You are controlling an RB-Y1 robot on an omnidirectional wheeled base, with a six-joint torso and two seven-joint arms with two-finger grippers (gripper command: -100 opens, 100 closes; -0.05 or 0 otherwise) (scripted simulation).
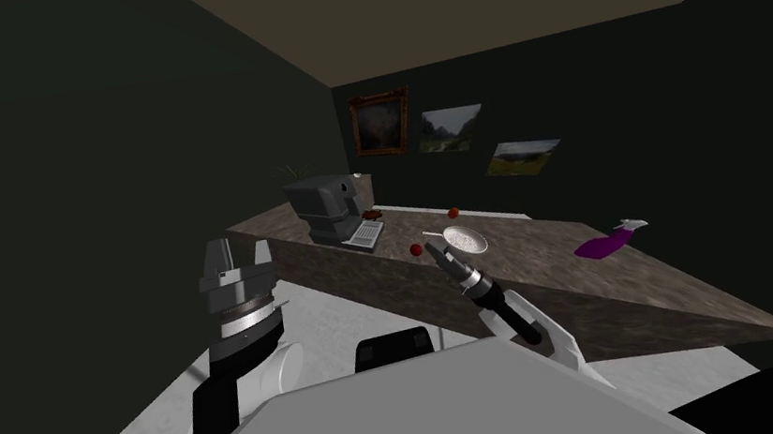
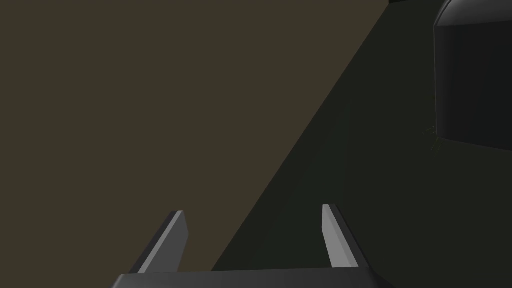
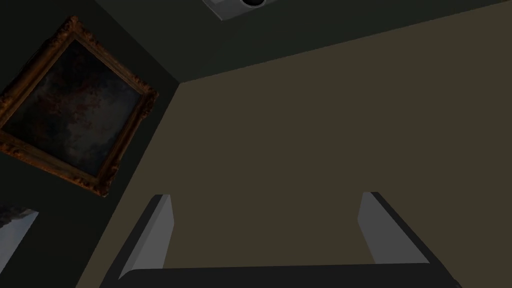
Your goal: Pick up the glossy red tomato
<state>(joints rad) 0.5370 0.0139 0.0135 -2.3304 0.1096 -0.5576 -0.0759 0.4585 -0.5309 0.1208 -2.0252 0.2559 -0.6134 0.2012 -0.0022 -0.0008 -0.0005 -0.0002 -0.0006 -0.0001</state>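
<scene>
Right gripper [image 1: 433,252] is open and empty, just beside the red tomato [image 1: 415,249] on the counter [image 1: 569,250]. Left gripper [image 1: 238,255], raised, is open too.

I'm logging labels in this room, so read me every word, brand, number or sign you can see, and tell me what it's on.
None can be read.
The grey machine on the counter shows no lettering.
The flat grey pad in front of it has a grid of marks, too small to read.
The purple spray bottle and the three wall pictures bear no text.
</scene>
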